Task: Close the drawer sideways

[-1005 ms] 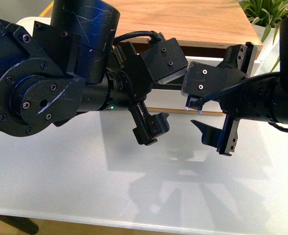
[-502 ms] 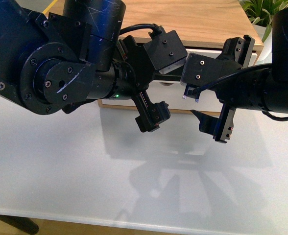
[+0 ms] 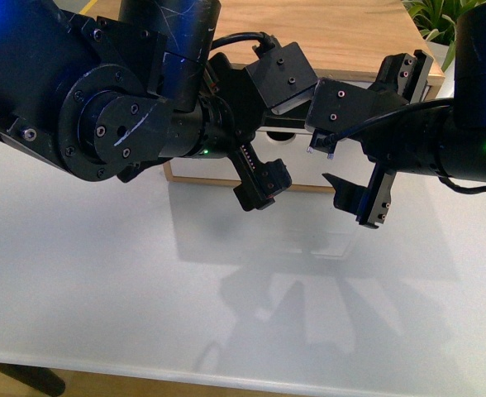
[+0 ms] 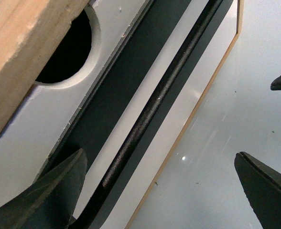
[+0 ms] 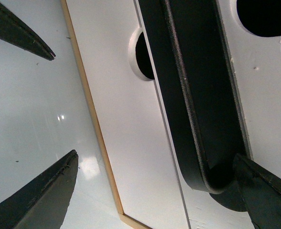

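The drawer (image 4: 40, 129) has a white front, a half-round notch (image 4: 66, 52) and a long black bar handle (image 4: 155, 100). In the left wrist view my left gripper (image 4: 162, 191) is open, one finger (image 4: 49, 195) lying by the handle and the other over the table. The right gripper (image 5: 152, 191) is open too, and one of its fingers (image 5: 269, 191) sits at the handle's rounded end (image 5: 202, 143). In the front view both grippers, left (image 3: 243, 132) and right (image 3: 388, 141), stand close in front of the drawer and hide most of it.
The drawer sits in a wooden cabinet (image 3: 334, 33) at the back of the white table (image 3: 226, 298). Below it is a plain white drawer front (image 5: 116, 95) with its own notch. A green plant (image 3: 437, 16) stands at the back right.
Both arms have moved toward the cabinet. The light strip of open drawer behind the white front has narrowed. Both grippers stay open.
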Controlling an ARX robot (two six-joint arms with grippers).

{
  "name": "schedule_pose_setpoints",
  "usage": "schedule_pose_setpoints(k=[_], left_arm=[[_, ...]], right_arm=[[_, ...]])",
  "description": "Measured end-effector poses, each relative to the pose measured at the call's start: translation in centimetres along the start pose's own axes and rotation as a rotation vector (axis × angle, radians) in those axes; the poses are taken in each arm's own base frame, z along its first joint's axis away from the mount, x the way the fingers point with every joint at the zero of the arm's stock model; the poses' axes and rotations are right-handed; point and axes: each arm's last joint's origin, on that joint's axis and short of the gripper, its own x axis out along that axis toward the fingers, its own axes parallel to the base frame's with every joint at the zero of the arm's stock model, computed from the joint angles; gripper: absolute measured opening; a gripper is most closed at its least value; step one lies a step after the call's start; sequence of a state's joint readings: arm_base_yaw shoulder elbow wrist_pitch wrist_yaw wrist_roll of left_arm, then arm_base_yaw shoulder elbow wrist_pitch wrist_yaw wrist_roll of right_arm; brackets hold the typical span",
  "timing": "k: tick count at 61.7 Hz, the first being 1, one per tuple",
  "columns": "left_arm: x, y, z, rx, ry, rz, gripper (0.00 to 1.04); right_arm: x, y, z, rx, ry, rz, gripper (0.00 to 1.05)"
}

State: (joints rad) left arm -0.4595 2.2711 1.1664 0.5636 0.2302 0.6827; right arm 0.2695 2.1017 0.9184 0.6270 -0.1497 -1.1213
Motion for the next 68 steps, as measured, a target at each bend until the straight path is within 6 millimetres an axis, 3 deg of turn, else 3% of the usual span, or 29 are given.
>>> schedule_pose_setpoints(k=[13,32,45,54,64,68], left_arm=[[-0.9,-0.3,0.1,-0.003,-0.004,-0.013,0.96],[-5.2,-0.2,1.6,-0.107,-0.098,0.042,0.96],[-10.9,1.2,2.6,-0.285,-0.193,0.169,0.96],[-14.9,1.8,1.5,-0.444,-0.222,0.278,0.96],[-18.9,1.6,0.0,-0.645,-0.234,0.369,0.96],[-20.9,0.9,0.0,-0.684,-0.246,0.414,0.96]], right_arm=[[-0.9,0.4,0.0,0.02,-0.018,0.013,0.96],[-4.8,0.2,0.3,0.103,-0.072,-0.023,0.96],[-10.1,-0.7,-0.8,0.302,-0.104,-0.132,0.96],[-14.4,-0.4,-2.1,0.483,-0.094,-0.249,0.96],[-18.4,0.8,-2.1,0.611,-0.071,-0.358,0.96],[-20.9,1.1,-1.6,0.773,-0.11,-0.582,0.84]])
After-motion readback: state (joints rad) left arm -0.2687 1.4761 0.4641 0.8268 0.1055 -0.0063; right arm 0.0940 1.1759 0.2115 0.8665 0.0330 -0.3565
